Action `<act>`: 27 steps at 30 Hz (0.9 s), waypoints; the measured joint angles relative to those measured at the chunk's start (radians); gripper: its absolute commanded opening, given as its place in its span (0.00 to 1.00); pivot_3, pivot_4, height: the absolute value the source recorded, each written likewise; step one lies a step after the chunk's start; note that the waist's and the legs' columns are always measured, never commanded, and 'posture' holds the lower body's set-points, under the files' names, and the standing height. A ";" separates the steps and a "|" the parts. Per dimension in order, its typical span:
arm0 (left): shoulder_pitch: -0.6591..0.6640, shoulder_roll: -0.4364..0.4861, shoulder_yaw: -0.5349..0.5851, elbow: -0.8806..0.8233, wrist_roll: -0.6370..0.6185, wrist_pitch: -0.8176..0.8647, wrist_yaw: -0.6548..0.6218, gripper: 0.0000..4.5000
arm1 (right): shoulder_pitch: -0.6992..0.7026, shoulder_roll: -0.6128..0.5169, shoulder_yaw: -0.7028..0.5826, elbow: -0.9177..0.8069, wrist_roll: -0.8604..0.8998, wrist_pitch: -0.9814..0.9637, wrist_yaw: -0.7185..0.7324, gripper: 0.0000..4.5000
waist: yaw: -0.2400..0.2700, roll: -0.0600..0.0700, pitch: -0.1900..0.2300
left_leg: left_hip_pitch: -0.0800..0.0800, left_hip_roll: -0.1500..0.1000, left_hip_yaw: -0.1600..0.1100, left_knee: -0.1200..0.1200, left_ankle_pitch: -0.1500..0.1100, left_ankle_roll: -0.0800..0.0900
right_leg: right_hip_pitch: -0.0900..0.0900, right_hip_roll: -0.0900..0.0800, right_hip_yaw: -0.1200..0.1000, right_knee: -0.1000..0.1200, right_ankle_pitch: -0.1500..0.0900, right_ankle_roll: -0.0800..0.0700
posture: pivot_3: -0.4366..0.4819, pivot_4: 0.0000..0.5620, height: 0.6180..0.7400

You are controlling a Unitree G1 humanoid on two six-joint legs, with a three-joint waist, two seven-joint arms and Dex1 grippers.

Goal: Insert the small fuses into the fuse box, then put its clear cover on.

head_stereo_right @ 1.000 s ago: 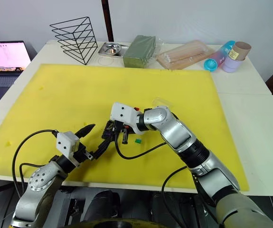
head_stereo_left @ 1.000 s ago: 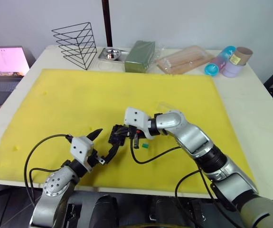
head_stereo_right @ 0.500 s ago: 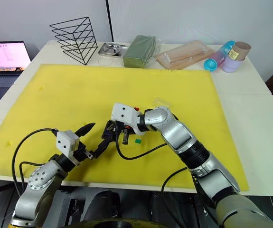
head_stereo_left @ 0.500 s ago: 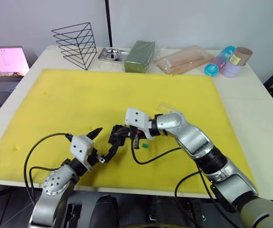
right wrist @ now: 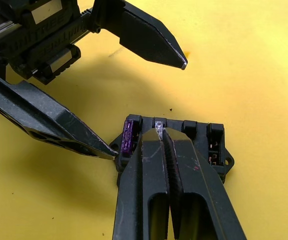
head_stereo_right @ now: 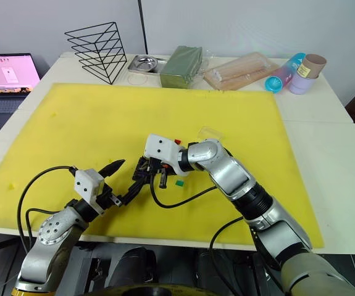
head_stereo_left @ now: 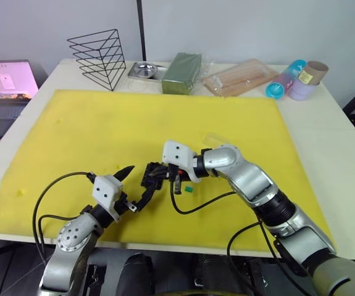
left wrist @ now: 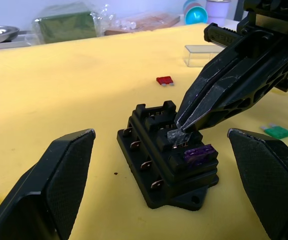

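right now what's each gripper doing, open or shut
Left gripper: jaws open wide on either side of the fuse box, holding nothing.
Right gripper: jaws shut on the pale fuse at the box.

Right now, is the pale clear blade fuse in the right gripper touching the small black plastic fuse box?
Touching. In the left wrist view the right gripper presses the pale fuse down onto a slot of the black fuse box, with no gap.
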 measured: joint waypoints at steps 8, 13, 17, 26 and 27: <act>0.005 0.000 0.000 0.000 0.001 0.000 0.000 1.00 | 0.005 0.000 0.001 0.003 -0.008 -0.016 -0.006 0.01 | 0.000 0.000 0.000 | 0.000 0.000 0.000 0.000 0.000 0.000 | 0.000 0.000 0.000 0.000 -0.001 -0.002 | 0.48 0.27 1.00; 0.007 -0.002 0.000 0.000 0.002 0.000 0.002 1.00 | 0.010 0.008 -0.012 0.011 -0.006 -0.027 -0.007 0.01 | 0.000 0.000 0.000 | 0.000 0.000 0.000 -0.001 0.000 0.000 | -0.001 0.000 0.000 0.000 -0.001 -0.002 | 0.48 0.27 1.00; 0.007 -0.003 0.000 0.000 0.002 0.000 0.005 1.00 | 0.021 0.019 -0.031 0.017 -0.004 -0.042 -0.008 0.01 | -0.001 0.000 0.000 | 0.000 0.000 0.001 -0.001 0.000 0.000 | -0.001 0.000 0.000 0.000 -0.001 -0.002 | 0.48 0.27 1.00; 0.004 -0.001 0.004 0.010 0.001 -0.001 -0.002 1.00 | 0.023 0.032 -0.078 0.013 0.043 0.009 -0.010 0.01 | -0.001 0.000 0.001 | -0.001 0.000 0.001 -0.004 0.000 0.000 | -0.004 0.000 0.001 -0.001 0.000 0.000 | 0.48 0.27 1.00; 0.004 -0.001 0.004 0.011 0.001 -0.003 -0.003 1.00 | 0.023 0.033 -0.083 0.013 0.050 0.015 -0.011 0.01 | -0.001 0.000 0.001 | -0.001 0.000 0.002 -0.004 0.000 0.000 | -0.004 0.000 0.001 -0.001 0.000 0.000 | 0.48 0.27 1.00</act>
